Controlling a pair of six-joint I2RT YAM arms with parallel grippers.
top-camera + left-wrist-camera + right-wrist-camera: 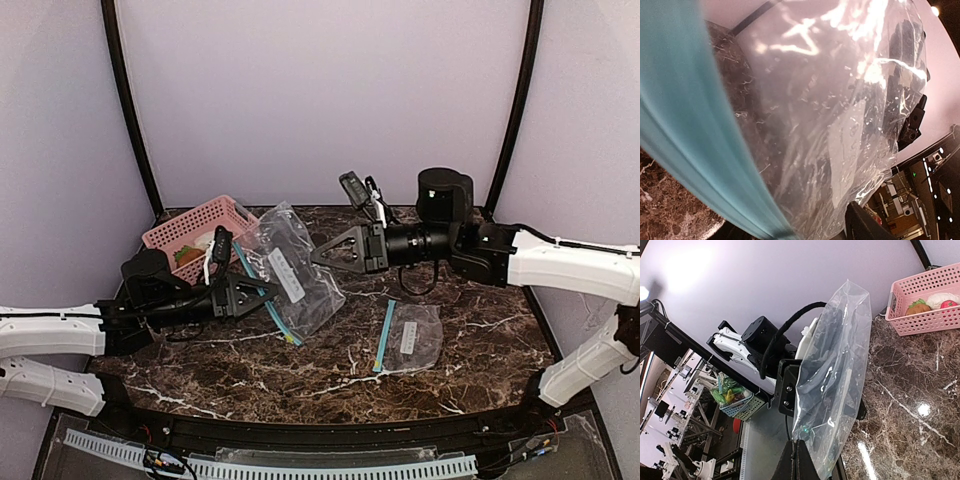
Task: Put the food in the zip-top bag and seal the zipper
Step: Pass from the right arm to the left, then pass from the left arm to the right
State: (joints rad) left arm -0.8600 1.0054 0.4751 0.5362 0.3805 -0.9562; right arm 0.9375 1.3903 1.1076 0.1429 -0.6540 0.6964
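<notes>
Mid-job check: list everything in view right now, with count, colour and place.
held zip-top bag: one, clear, teal zipper, held up between the grippers
second zip-top bag: one, clear, teal zipper, flat on the table, right of centre
basket: one, pink, far left
bun: one, brown-orange, in the basket
sprig: one, green, on the bun
oblong piece: one, whitish, in the basket
ball: one, red, in the basket
table: one, brown marble
left gripper: black, at the zipper edge; grip unclear
right gripper: black, shut on the held bag
</notes>
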